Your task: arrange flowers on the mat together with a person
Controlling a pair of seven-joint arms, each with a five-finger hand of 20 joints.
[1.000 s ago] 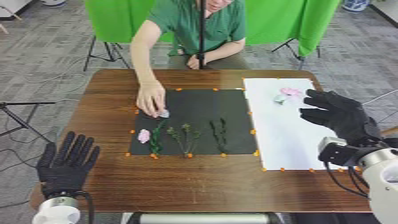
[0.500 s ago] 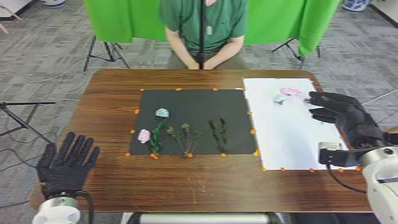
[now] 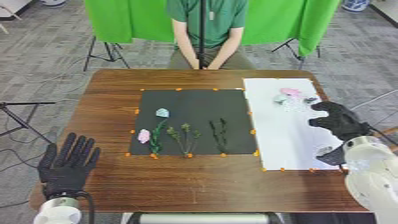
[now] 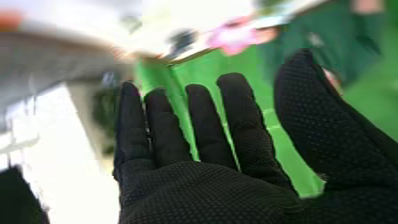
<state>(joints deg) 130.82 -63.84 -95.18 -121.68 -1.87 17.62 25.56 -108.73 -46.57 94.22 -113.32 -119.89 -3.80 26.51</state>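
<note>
Pink flower (image 3: 144,135) and pale blue flower (image 3: 162,113) on black mat (image 3: 195,102).
Head view: mat at about the frame's centre, pink bloom at its lower left, blue one above. Green leafy stem (image 3: 155,142) beside the pink; then branching sprig (image 3: 186,136), then dark leafy stems (image 3: 218,132), upright in frame. White mat (image 3: 284,135) to the right; near its top, second pink flower (image 3: 290,92), pale green flower (image 3: 280,99) just below, small dark flower (image 3: 310,100) lower right of the pink. Right hand (image 3: 336,122) at right of frame, by the white mat's right edge; wrist view gives fingers straight, slightly parted, thumb well apart. Left hand (image 3: 65,170) at lower left, fingers straight, fanned. Brown table (image 3: 178,192) under both mats.
</note>
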